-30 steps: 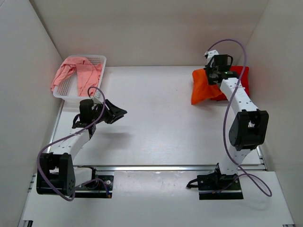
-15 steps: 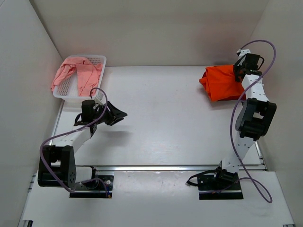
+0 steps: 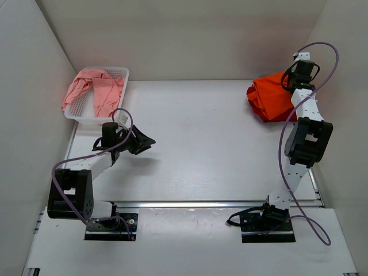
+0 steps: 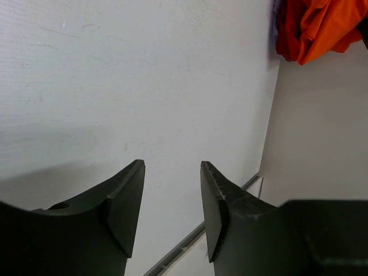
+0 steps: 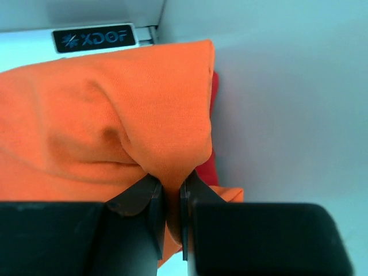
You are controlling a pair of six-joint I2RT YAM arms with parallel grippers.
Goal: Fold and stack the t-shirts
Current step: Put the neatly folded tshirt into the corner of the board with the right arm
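The orange shirt (image 3: 269, 99), over the red shirt (image 5: 215, 92), was pinched by the right gripper (image 5: 167, 194), while the empty, half-open left gripper (image 4: 172, 168) was seen well apart from it.

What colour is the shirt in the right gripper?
Bright orange; the shirt shows best in the right wrist view.

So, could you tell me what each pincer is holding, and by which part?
The right pincer pinches a fold of the orange t-shirt; left pincer holds nothing.
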